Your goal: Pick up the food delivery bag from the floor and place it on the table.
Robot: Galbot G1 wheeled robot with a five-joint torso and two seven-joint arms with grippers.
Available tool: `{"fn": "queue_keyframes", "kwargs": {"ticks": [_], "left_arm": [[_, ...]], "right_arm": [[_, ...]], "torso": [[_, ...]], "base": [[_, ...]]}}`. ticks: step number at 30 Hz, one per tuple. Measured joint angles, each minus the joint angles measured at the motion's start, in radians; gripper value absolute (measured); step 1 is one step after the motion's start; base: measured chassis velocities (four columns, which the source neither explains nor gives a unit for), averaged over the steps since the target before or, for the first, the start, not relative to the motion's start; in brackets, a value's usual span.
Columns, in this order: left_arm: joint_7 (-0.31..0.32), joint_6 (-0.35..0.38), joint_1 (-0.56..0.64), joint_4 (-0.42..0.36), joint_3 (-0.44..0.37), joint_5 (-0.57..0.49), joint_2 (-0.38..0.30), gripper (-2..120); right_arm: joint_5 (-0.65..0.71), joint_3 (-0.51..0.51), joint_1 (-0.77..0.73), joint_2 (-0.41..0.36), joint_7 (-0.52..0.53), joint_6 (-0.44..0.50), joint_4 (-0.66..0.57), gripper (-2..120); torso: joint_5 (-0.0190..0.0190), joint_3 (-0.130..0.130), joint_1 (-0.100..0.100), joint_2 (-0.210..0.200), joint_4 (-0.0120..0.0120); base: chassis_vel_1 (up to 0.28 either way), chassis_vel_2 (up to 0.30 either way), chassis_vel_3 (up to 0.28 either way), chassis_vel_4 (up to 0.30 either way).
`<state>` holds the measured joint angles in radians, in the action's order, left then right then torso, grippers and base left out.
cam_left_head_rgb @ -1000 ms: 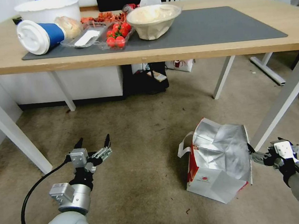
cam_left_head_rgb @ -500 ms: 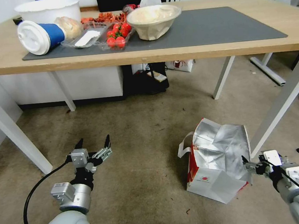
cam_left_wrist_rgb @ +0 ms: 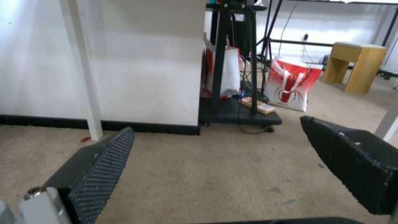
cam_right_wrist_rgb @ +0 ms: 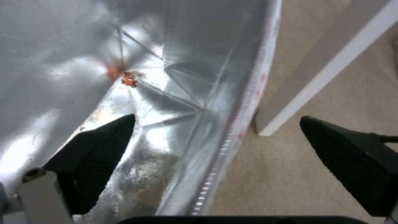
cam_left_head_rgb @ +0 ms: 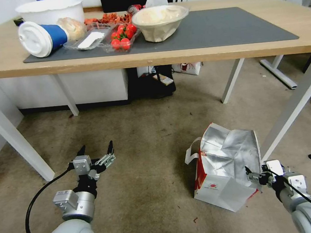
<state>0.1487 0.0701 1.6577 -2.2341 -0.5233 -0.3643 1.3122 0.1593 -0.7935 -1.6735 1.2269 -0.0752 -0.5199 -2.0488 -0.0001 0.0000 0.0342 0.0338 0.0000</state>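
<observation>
Here the food delivery bag point(cam_left_head_rgb: 228, 168) gapes on the floor point(cam_left_head_rgb: 148, 160), foil-lined; the right gripper point(cam_left_head_rgb: 250, 175) straddles its rim wide open, holding nothing, table point(cam_left_head_rgb: 150, 55) leg point(cam_left_head_rgb: 292, 108) just right; left gripper point(cam_left_head_rgb: 96, 150) open, empty.

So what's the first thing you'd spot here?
The crumpled white and red bag with its shiny silver inside, sitting on the floor by a table leg. The right gripper is open at the bag's rim, and the left gripper hangs open over the carpet.

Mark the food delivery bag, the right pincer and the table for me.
food delivery bag point(cam_left_head_rgb: 225, 192): head view, on its white front panel beside the round red logo.
right pincer point(cam_right_wrist_rgb: 215, 140): right wrist view, midway between its open fingertips, straddling the bag's rim.
table point(cam_left_head_rgb: 157, 57): head view, on its bare wooden front edge.
</observation>
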Motion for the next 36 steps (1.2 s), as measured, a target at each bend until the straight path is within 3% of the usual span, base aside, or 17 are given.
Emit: {"fn": "queue_keyframes", "kwargs": {"ticks": [6, 19, 25, 26, 27, 36], "left_arm": [[0.001, -0.003, 0.002, -0.003, -0.003, 0.000, -0.001, 100], [0.008, -0.011, 0.003, -0.006, -0.002, 0.001, -0.001, 100], [0.015, -0.019, 0.003, -0.006, -0.004, 0.001, -0.002, 100], [0.015, -0.019, 0.003, -0.006, -0.004, 0.001, -0.002, 100], [0.015, -0.019, 0.003, -0.006, -0.004, 0.001, -0.002, 100], [0.019, -0.026, 0.001, -0.007, -0.005, 0.001, -0.002, 100]], "right_arm": [[-0.037, 0.031, 0.011, 0.029, -0.005, 0.055, 0.045, 100], [-0.052, 0.035, 0.024, 0.045, 0.006, 0.073, 0.077, 100], [-0.042, 0.035, 0.027, 0.048, 0.015, 0.079, 0.088, 89], [-0.041, 0.036, 0.029, 0.049, 0.016, 0.081, 0.088, 78], [-0.041, 0.036, 0.029, 0.049, 0.016, 0.081, 0.088, 78], [-0.037, 0.035, 0.033, 0.051, 0.014, 0.085, 0.099, 41]], "torso": [[0.0002, 0.000, 0.000, 0.000, 0.0000], [0.0000, 0.000, 0.000, 0.000, 0.0000], [0.0001, 0.000, 0.000, 0.000, 0.0000], [0.0000, 0.000, 0.000, 0.000, 0.0000], [0.0000, 0.000, 0.000, 0.000, 0.0000], [0.0001, 0.000, 0.000, 0.000, 0.0000]], "base": [[0.000, 0.000, 0.000, 0.000], [0.000, 0.000, 0.000, 0.000], [0.000, 0.000, 0.000, 0.000], [0.000, 0.000, 0.000, 0.000], [0.000, 0.000, 0.000, 0.000], [0.000, 0.000, 0.000, 0.000]]}}
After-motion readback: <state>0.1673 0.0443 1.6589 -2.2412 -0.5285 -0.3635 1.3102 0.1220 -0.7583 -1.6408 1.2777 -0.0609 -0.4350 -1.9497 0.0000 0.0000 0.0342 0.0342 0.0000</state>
